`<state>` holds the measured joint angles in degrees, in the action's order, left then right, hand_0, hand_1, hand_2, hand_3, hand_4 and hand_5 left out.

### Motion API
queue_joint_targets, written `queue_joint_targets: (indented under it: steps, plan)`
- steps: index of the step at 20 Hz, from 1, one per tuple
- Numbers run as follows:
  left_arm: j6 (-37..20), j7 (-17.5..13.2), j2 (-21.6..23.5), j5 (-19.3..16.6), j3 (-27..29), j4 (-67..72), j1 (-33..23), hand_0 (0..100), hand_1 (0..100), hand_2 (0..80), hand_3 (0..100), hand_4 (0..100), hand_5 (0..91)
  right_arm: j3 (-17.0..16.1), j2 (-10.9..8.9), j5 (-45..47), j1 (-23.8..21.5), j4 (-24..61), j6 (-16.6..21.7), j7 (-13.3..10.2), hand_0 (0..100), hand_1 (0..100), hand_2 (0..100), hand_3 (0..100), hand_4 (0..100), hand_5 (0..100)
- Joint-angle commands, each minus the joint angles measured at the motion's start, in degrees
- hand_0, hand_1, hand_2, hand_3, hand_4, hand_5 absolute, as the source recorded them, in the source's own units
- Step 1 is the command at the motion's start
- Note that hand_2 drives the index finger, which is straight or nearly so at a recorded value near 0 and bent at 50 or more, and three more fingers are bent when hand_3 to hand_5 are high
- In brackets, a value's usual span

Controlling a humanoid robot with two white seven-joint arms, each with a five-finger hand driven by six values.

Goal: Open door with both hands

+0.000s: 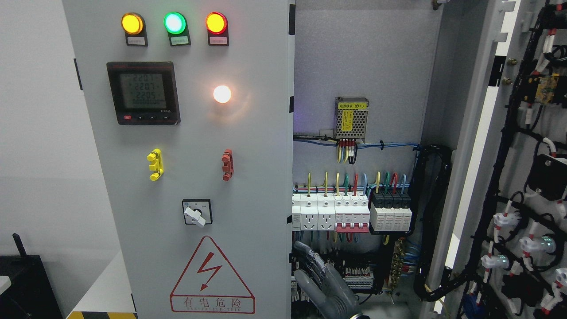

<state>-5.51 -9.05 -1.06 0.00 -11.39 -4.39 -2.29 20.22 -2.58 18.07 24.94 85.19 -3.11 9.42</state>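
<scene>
The grey cabinet's left door [252,186] is closed; it carries four lamps, a meter [144,93], a rotary switch [197,212] and a red warning triangle. The right door [509,186] stands swung wide open at the picture's right, its wired inner side facing me. My right hand [321,279], grey and jointed, rises from the bottom edge just right of the middle. Its fingers [305,250] are stretched out and hold nothing. They lie beside the left door's free edge [292,248], inside the open bay.
Behind the hand sit rows of breakers [352,215], terminal blocks [359,279] and coloured wires; a mesh power supply [351,117] hangs above. Black cable looms [432,221] run by the right door's hinge. A black box [26,285] and a striped ledge [102,310] are lower left.
</scene>
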Motion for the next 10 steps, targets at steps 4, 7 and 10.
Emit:
queue_joint_targets:
  steps: [4, 7, 10]
  plan:
    - [0.0, 0.0, -1.0, 0.9, 0.1, 0.0, 0.0, 12, 39, 0.0, 0, 0, 0.0, 0.4, -0.32, 2.1, 1.8, -2.6, -1.0, 0.2, 12, 39, 0, 0, 0, 0]
    - [0.0, 0.0, -0.9, 0.9, 0.1, 0.0, 0.0, 12, 39, 0.0, 0, 0, 0.0, 0.3, -0.32, 2.1, 2.6, -3.5, -1.0, 0.2, 12, 39, 0, 0, 0, 0]
    - [0.0, 0.0, -0.9, 0.9, 0.0, 0.0, 0.0, 12, 39, 0.0, 0, 0, 0.0, 0.3, -0.41, 2.1, 3.1, -4.0, -1.0, 1.6, 12, 39, 0, 0, 0, 0]
